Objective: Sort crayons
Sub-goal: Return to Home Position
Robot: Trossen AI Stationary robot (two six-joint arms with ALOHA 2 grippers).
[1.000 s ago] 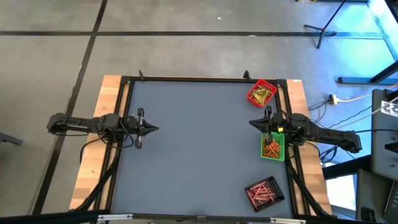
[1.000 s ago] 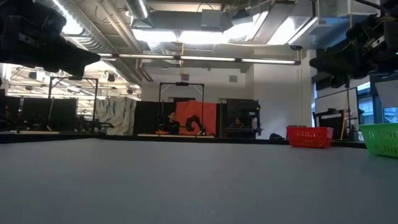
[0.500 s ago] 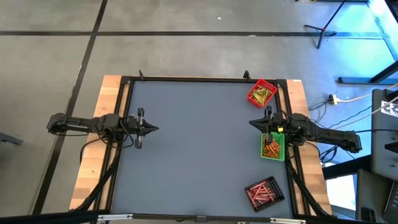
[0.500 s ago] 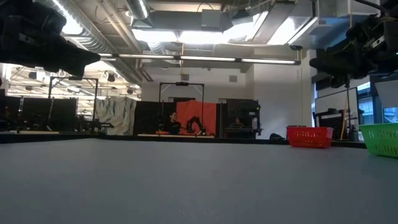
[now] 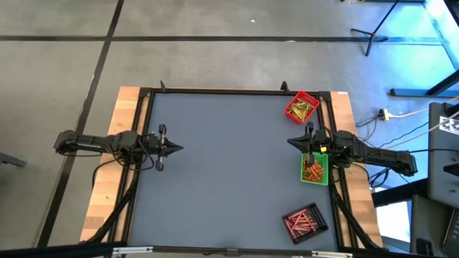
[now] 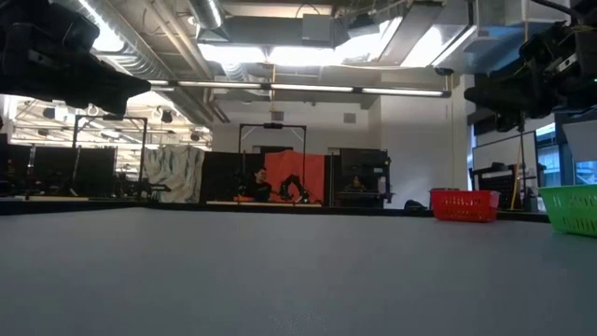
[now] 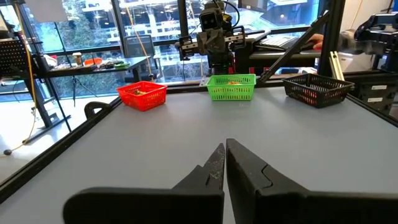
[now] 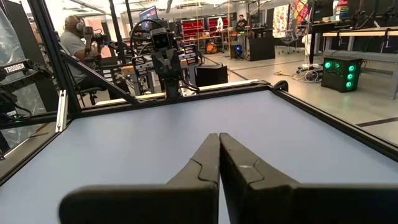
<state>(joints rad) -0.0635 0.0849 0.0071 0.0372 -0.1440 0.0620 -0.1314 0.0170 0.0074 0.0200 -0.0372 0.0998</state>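
The crayons lie in three small baskets along the table's right side: yellow-green ones in a red basket (image 5: 302,107) at the far right, orange ones in a green basket (image 5: 313,169) at mid right, red ones in a black basket (image 5: 305,221) at the near right. My left gripper (image 5: 179,149) is shut and points level at the table's left edge, holding nothing. My right gripper (image 5: 290,141) is shut and points level at the right edge, just beside the green basket's far end, holding nothing. The left wrist view shows the red basket (image 7: 142,95), the green basket (image 7: 231,86) and the black basket (image 7: 316,91).
The grey tabletop (image 5: 222,172) is framed by a black rail (image 5: 215,91) with wooden margins at both sides. A seated person (image 8: 76,37) shows beyond the table's left side in the right wrist view. Stands and cables stand on the floor at the right.
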